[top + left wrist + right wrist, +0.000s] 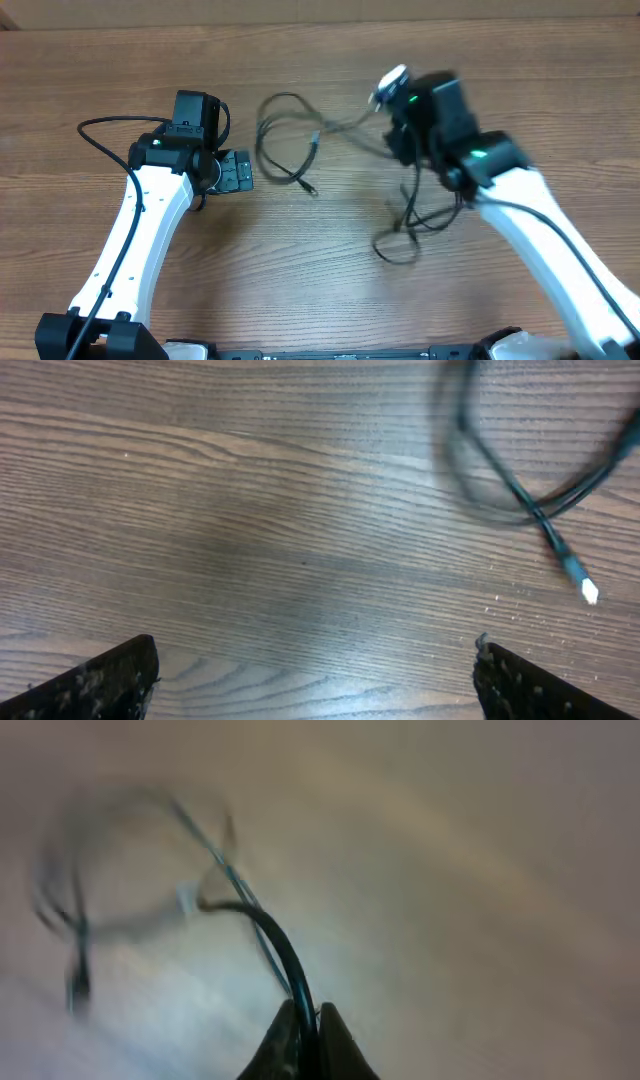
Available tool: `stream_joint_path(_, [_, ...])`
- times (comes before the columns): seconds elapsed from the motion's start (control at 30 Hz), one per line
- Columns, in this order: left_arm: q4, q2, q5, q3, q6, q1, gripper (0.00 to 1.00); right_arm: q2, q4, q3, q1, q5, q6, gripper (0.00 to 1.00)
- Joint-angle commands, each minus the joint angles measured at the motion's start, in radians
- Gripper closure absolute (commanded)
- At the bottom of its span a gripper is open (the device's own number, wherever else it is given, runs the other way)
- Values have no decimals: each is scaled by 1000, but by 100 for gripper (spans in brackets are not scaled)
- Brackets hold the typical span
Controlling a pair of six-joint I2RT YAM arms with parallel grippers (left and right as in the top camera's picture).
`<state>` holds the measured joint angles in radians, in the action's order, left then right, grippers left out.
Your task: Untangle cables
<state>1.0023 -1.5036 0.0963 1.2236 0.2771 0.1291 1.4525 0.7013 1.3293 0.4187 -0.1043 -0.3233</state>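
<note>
Cable (281,948) is clamped in right gripper (308,1020), left gripper (315,655) is spread open, empty; plug (588,592) should be pinned by it before any slow pull.

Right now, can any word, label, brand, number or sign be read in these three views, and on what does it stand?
None can be read.
The cables and the wooden table show no markings.
No lettering shows on the left gripper or the right gripper; the right wrist view is heavily blurred.
</note>
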Motion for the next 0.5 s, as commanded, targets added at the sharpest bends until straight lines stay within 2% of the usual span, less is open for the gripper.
stream_joint_path(0.0, [-1, -1, -12, -9, -19, -2, 0, -143, 18, 190, -6, -45, 196, 96])
stream_joint_path(0.37, [-1, -1, -12, -9, -19, -2, 0, -228, 30, 566, -10, -53, 219, 96])
stream_joint_path(0.47, [-1, -1, -12, -9, -19, -2, 1, -228, 16, 620, -28, -133, 218, 96])
